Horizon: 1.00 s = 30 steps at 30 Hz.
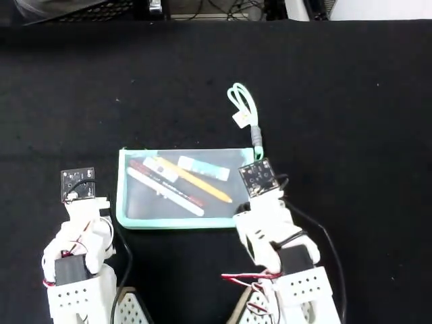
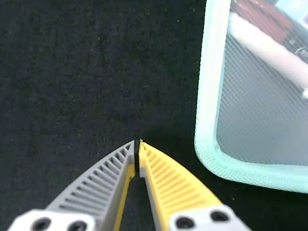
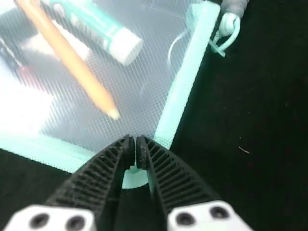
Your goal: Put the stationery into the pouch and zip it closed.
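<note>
A clear mesh pouch with a mint border lies flat at mid-table. Inside it are an orange pencil, a white pen, a dark red pen and a teal-and-white stick. A mint strap loop on a grey zip pull trails from its far right corner. My left gripper is shut over bare cloth just left of the pouch border. My right gripper is shut, low over the pouch's near right corner, close to the pencil tip.
Black cloth covers the whole table, with open room to the left, right and far side of the pouch. Both arm bases stand at the near edge. Cables and equipment lie beyond the far edge.
</note>
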Available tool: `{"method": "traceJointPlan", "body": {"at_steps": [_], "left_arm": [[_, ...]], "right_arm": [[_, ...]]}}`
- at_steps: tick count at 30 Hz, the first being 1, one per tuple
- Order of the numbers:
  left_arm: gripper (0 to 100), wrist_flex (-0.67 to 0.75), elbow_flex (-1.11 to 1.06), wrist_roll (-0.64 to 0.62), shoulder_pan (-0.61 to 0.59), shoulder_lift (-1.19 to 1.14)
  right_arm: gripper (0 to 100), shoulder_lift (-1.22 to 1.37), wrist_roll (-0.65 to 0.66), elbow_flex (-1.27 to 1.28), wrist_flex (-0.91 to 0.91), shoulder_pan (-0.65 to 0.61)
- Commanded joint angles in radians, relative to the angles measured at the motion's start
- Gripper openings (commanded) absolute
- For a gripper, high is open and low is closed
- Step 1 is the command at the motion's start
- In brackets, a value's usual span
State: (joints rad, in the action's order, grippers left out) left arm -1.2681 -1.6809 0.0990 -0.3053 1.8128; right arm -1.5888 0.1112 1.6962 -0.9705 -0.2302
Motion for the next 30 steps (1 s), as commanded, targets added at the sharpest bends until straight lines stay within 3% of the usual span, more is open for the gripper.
{"method": "traceJointPlan", "body": {"at_steps": [1, 4, 8, 15, 18, 21, 24, 30], "left_arm": [[3, -0.008, -0.018, -0.005, -0.002, 0.015], [3, -0.008, -0.018, -0.005, -0.008, 0.015], [3, -0.008, -0.018, -0.005, -0.001, 0.015], [3, -0.008, -0.018, -0.005, 0.004, 0.015], [3, -0.008, -0.018, -0.005, 0.082, 0.015], [3, -0.008, -0.018, -0.005, 0.232, 0.015], [3, -0.008, -0.018, -0.005, 0.302, 0.015], [3, -0.008, -0.018, -0.005, 0.183, 0.015]], "right_arm": [[2.6, -0.079, 0.000, -0.002, -0.110, -0.011], [2.6, -0.166, -0.005, -0.005, -0.272, -0.011], [2.6, -0.268, -0.002, -0.010, -0.318, 0.017], [2.6, -0.289, -0.005, -0.012, -0.328, 0.292], [2.6, -0.291, -0.003, -0.012, -0.328, 0.387], [2.6, -0.291, -0.003, -0.012, -0.328, 0.396], [2.6, -0.291, -0.003, -0.012, -0.328, 0.396], [2.6, -0.291, -0.003, -0.012, -0.328, 0.396]]}}
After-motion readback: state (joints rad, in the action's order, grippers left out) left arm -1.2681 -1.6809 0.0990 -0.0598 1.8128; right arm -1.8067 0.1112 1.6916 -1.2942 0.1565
